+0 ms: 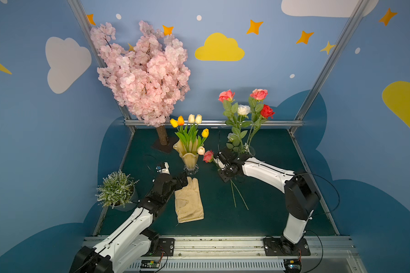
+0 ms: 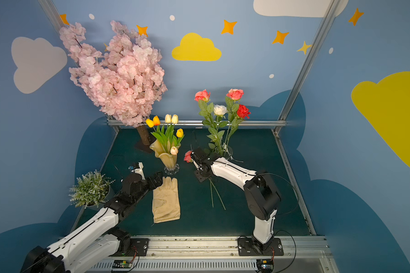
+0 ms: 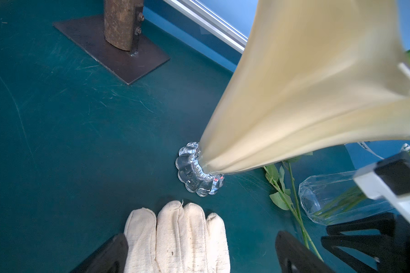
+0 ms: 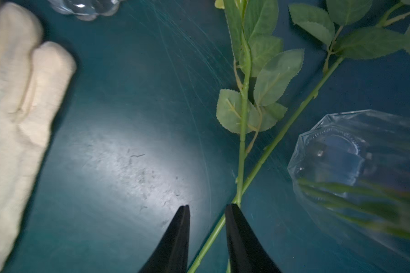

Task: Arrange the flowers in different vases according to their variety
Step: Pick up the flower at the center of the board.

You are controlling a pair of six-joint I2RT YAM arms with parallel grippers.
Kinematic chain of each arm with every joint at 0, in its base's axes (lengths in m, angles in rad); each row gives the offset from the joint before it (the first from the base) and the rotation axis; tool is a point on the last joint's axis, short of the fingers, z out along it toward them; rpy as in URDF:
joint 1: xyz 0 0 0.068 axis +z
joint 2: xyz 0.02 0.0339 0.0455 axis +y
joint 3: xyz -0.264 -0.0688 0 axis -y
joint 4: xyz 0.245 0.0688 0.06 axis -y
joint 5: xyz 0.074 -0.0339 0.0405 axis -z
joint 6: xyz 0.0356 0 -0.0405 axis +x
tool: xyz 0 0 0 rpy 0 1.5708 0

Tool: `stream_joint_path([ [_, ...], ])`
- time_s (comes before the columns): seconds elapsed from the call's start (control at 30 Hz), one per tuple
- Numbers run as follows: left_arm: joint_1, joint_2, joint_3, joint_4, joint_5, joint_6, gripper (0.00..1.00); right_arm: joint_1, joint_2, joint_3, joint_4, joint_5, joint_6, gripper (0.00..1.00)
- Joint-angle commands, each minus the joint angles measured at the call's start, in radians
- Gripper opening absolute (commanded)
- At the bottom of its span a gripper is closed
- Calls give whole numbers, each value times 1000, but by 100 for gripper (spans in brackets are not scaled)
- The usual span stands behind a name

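Though top views hide it, right fingers [image 4: 175,236] seemingly straddle a rose stem [image 4: 285,132].

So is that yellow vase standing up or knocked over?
Standing up. The yellow vase rests on its glass foot, flat on the table, and the tulips rise from its mouth.

Your teal table [image 1: 270,212] carries an amber vase [image 1: 189,160], a clear vase [image 3: 324,193], a tree's base plate [image 1: 162,148] and a potted plant [image 1: 116,189]. A cream glove [image 1: 189,201] lies flat, with two rose stems [image 1: 241,196] lying near it.
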Motion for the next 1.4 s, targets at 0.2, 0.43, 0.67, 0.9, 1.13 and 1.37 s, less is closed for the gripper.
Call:
stream_joint_path([
  [0.2, 6, -28, 9, -7, 0, 4, 100, 16, 176, 150, -178, 186, -22, 34],
  [0.43, 5, -22, 10, -7, -2, 4, 100, 6, 264, 220, -196, 200, -31, 34],
  [0.67, 6, -22, 10, -7, -1, 3, 100, -9, 305, 247, -189, 181, -39, 34],
  [0.9, 6, -22, 11, -6, 1, 3, 100, -10, 290, 224, -168, 150, -39, 17],
  [1.13, 7, -32, 13, -10, 11, 8, 100, 4, 177, 161, -118, 133, -41, 0],
  [1.37, 6, -78, -4, -12, 2, 4, 100, 17, -79, 40, 18, 53, -31, 0],
])
